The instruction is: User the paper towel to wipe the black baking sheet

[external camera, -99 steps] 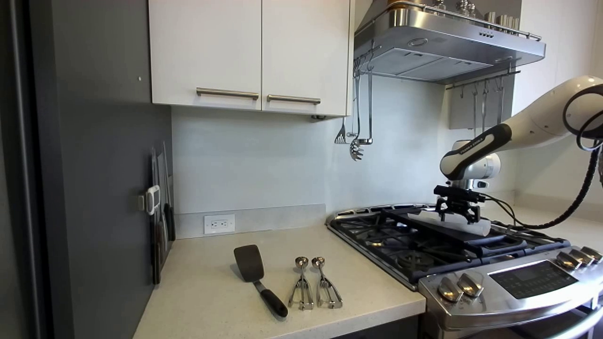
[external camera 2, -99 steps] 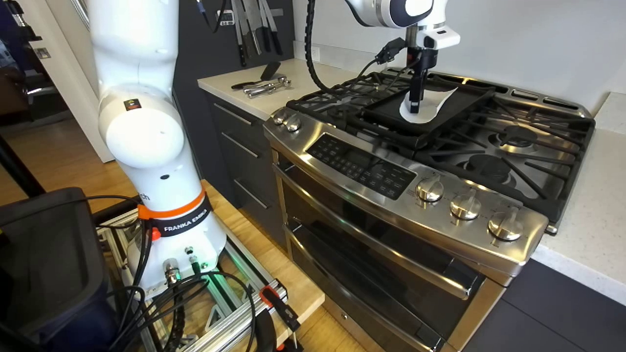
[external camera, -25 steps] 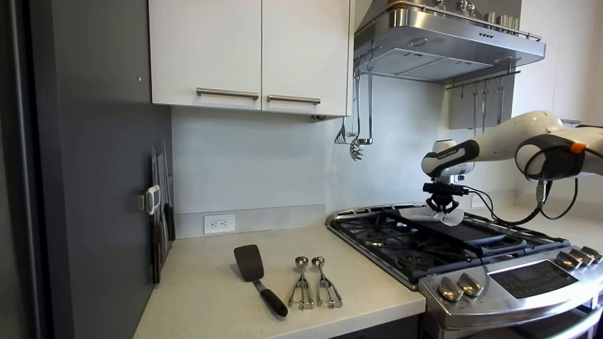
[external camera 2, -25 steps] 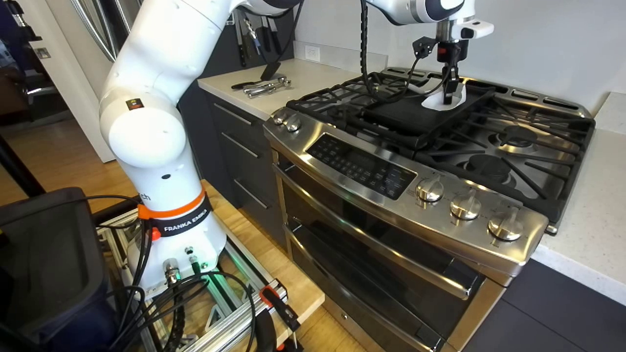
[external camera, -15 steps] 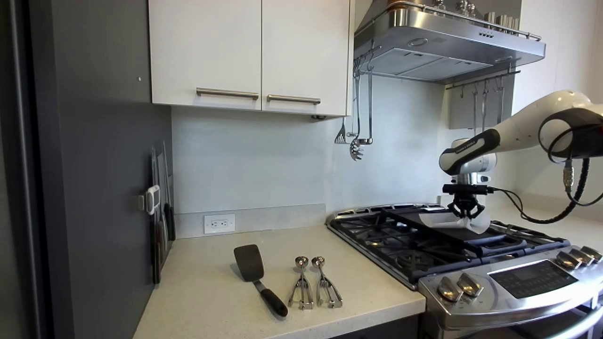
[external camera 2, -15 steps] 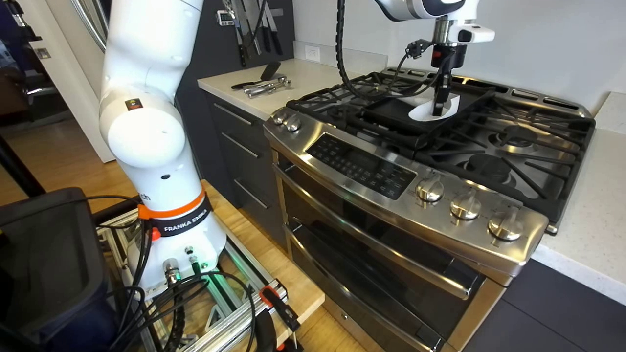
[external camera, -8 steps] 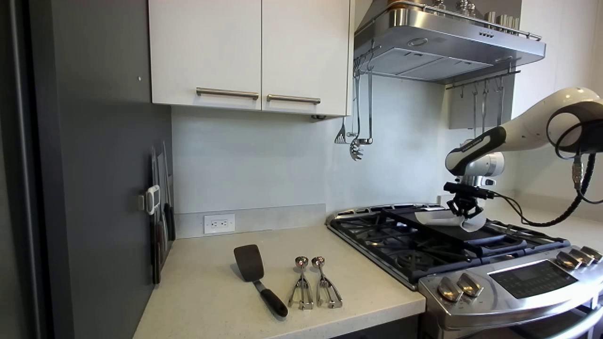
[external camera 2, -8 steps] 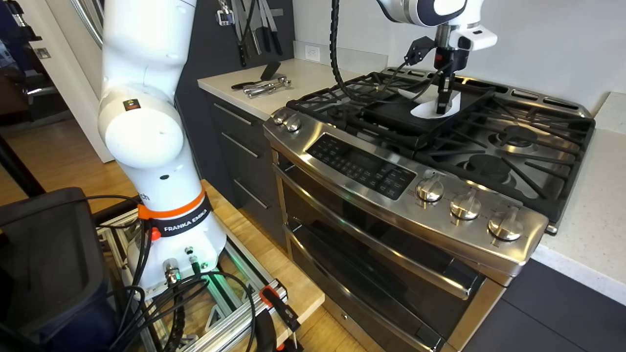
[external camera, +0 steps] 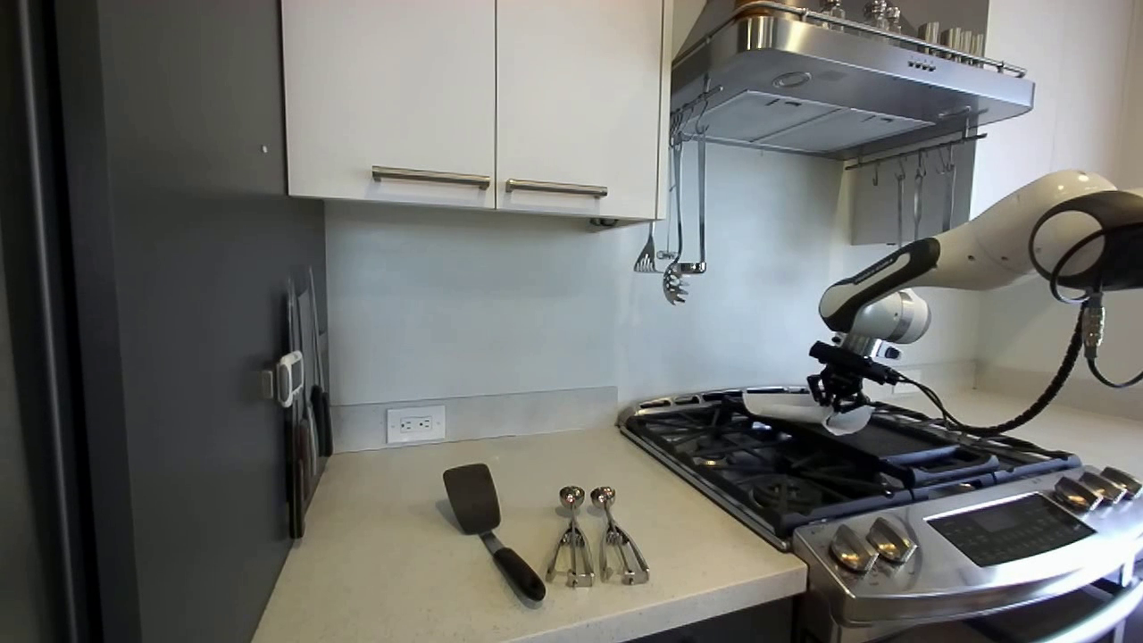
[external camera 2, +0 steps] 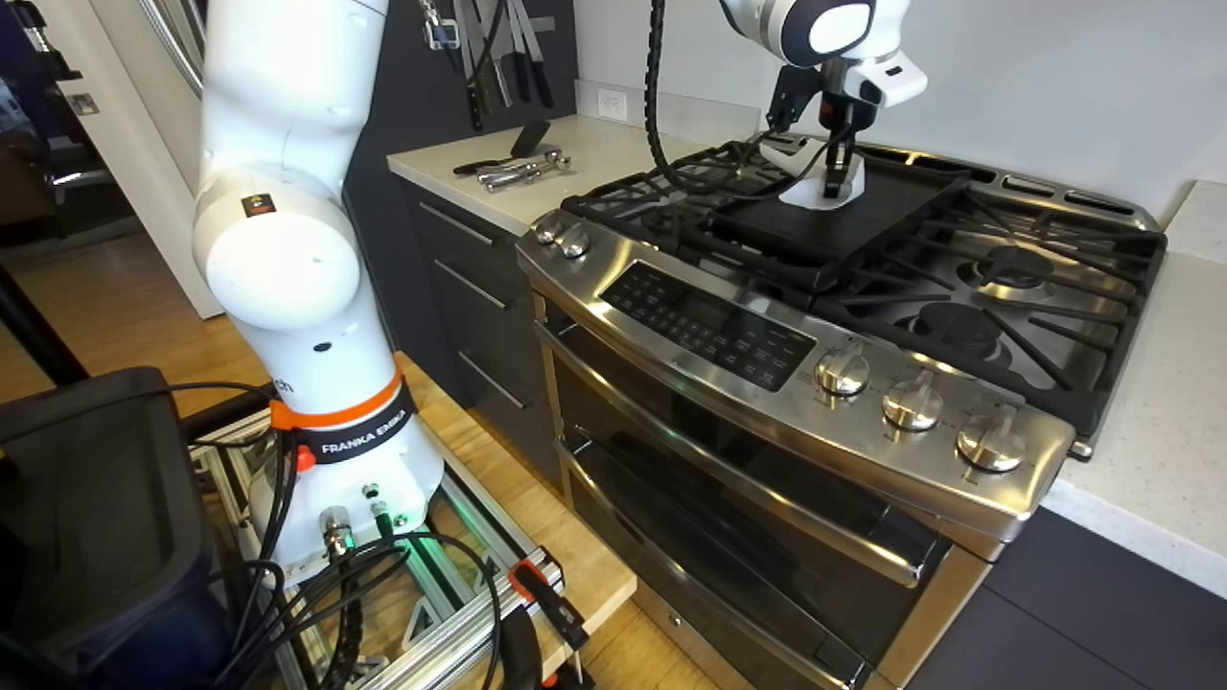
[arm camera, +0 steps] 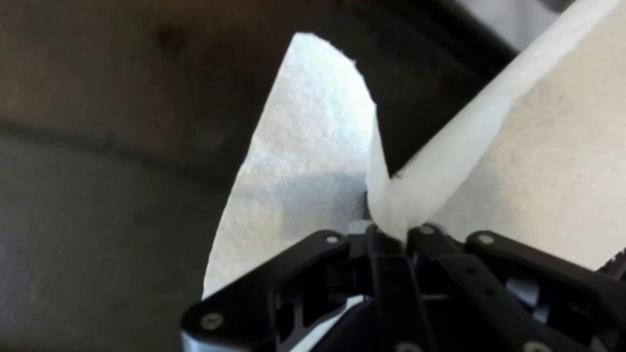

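My gripper [external camera: 838, 404] is shut on a fold of the white paper towel [external camera: 786, 408], tilted over the stove in both exterior views. In the wrist view the fingertips [arm camera: 423, 230] pinch the towel [arm camera: 313, 132] at its middle, and its two sides flare out left and right. Below lies the black baking sheet [external camera 2: 891, 206], flat across the middle grates, its near part uncovered. The towel rests on or just above the sheet's far-left part; whether it presses down I cannot tell. The towel hides the surface under it.
Black stove grates [external camera 2: 1007, 278] surround the sheet, with metal knobs [external camera 2: 911, 401] along the front. A black spatula [external camera: 487, 518] and two metal scoops [external camera: 571, 540] lie on the counter [external camera: 375, 554]. The range hood [external camera: 848, 80] overhangs the stove. A cable loops from the wrist.
Over the last second my gripper has carried the towel leftward in both exterior views, and the wrist has tilted. Several seconds ago the fingers stood apart over the towel; now they are shut on it.
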You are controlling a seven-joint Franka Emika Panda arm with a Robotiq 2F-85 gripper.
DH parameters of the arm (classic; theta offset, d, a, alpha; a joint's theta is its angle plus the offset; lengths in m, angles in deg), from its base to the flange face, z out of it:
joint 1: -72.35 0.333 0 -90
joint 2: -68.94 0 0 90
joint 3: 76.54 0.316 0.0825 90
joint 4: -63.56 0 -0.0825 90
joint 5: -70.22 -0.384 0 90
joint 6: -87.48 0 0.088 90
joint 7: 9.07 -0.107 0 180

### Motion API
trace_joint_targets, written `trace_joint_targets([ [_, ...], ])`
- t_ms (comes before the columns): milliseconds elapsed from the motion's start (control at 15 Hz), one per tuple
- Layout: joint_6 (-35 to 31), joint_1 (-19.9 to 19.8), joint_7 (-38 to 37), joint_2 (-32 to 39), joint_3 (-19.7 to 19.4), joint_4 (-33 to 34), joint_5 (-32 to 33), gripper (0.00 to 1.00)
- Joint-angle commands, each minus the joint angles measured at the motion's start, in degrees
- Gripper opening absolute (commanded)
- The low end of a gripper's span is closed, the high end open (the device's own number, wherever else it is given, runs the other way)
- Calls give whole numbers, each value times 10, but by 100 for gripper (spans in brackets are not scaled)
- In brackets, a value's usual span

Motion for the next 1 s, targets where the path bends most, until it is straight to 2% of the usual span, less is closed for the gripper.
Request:
trace_joint_targets([
  [0,77,-6,71,-23,27,-21,-41,0],
  [400,230,-3,114,-51,-5,-37,15,0],
  [600,232,-2,101,-51,-32,-39,58,0],
  [933,181,-3,81,-28,-61,-28,106,0],
])
